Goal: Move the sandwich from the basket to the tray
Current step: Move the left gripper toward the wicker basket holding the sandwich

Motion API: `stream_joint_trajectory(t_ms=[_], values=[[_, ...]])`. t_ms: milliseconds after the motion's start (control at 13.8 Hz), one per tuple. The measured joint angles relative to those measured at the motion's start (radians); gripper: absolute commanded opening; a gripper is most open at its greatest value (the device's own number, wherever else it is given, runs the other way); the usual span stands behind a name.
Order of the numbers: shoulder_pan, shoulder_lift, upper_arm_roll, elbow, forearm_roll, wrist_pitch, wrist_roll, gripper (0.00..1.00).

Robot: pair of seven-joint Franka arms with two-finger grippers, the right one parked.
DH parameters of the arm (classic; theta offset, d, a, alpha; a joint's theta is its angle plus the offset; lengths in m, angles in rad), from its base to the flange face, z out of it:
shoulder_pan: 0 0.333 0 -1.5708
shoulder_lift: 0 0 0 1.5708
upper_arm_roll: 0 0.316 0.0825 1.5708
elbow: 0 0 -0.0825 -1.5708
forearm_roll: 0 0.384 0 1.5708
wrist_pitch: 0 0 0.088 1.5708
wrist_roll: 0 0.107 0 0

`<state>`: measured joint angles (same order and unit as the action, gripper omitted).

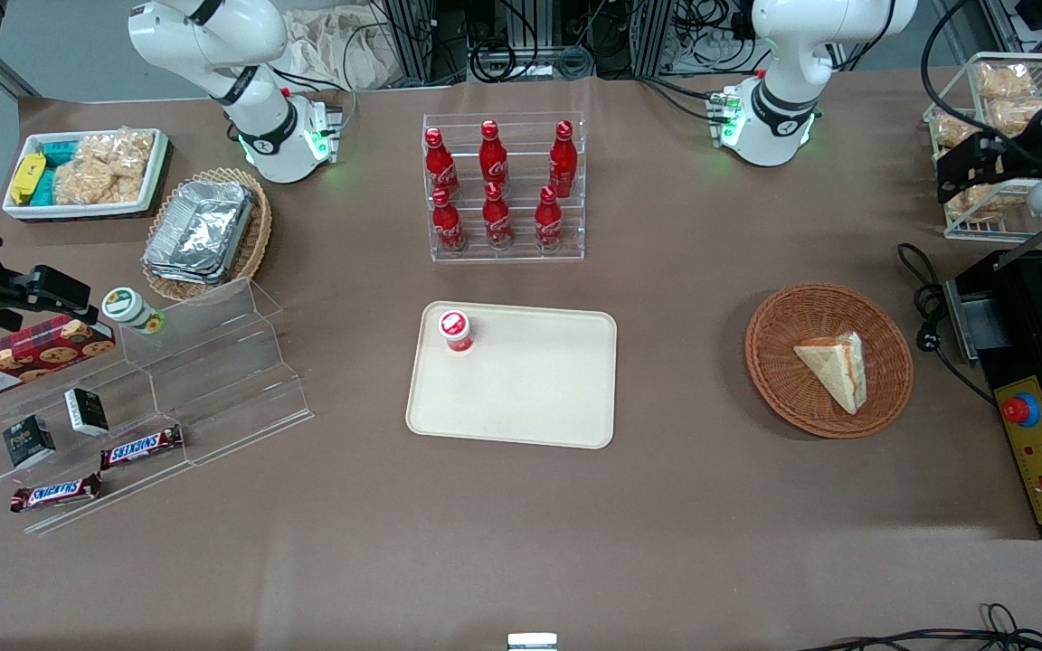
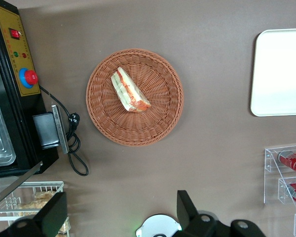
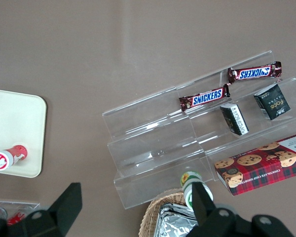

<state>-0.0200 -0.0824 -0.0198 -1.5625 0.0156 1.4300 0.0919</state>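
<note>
The sandwich [image 1: 833, 366], a pale bread wedge with red and pale filling, lies in the round reddish-brown wicker basket [image 1: 774, 316] toward the working arm's end of the table. It also shows in the left wrist view [image 2: 129, 91], in the basket [image 2: 103, 123]. The cream tray [image 1: 521, 398] lies at the table's middle, beside the basket, with a small red-capped bottle [image 1: 456, 330] standing on it. The tray's edge shows in the left wrist view [image 2: 281, 74]. My left gripper [image 1: 960, 172] [image 2: 121, 197] is open and empty. It hangs high above the table, farther from the front camera than the basket.
A clear rack of red cola bottles [image 1: 503, 190] stands farther back than the tray. A black appliance with a red button [image 1: 1041, 398] and its cable [image 1: 923, 298] lie beside the basket. A wire rack of baked snacks [image 1: 996, 117] stands by the gripper.
</note>
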Motion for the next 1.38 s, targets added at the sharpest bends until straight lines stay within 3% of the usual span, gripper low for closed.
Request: stream_joint_trajectory(t_ms=[727,1091,1382], values=[[0.001,0.033,0.004,0.006,0.0,-0.013,-0.038,1.0],[0.002,0.104,0.011,-0.004,0.002,-0.003,-0.181,1.0],[0.036,0.166,0.023,-0.106,0.003,0.187,-0.308,1.0]])
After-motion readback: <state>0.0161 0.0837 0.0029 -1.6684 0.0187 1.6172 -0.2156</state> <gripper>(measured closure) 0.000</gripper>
